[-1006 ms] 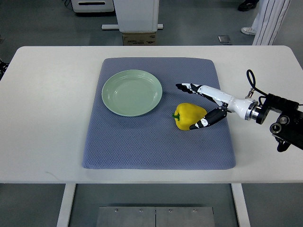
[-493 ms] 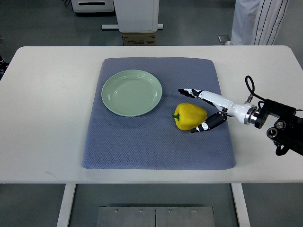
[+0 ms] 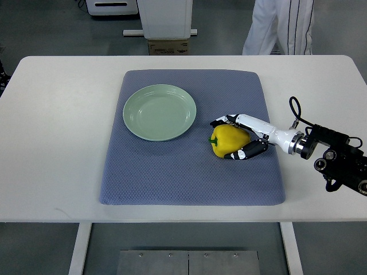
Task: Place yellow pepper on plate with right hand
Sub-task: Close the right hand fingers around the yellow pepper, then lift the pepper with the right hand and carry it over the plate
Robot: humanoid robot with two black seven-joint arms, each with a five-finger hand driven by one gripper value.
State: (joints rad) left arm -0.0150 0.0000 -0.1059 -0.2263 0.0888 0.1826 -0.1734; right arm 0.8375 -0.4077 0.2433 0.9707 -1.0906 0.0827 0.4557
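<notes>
- Your right hand [image 3: 236, 137] reaches in from the right edge and lies low over the mat [image 3: 189, 183], its white forearm running back to the black wrist unit over the bare table [image 3: 57, 143].
- Its fingers [image 3: 225, 121] curl round the far side of the pepper [image 3: 228, 140], and the thumb presses in on the near side, so the hand is wrapped on the pepper with contact on both sides.
- The pepper sits on the mat, right of centre, with its green stem pointing left toward the plate [image 3: 160, 112].
- You cannot tell from this steep view whether the pepper is lifted or resting on the mat; it looks to be down on the cloth.
- The plate is pale green and lies on the mat's upper left part, near the pepper but not touching it.
- A strip of grey mat shows between the plate's rim and the pepper's stem.
- The mat lies flat on the white table, with bare tabletop on all four sides.
- Your left arm does not show anywhere in the view.
- A person [image 3: 278, 26] in white striped clothing stands beyond the far edge of the table, upper right, well apart from the hand.
- A white machine base [image 3: 166, 17] stands on the floor past the table's far edge, near the middle.
</notes>
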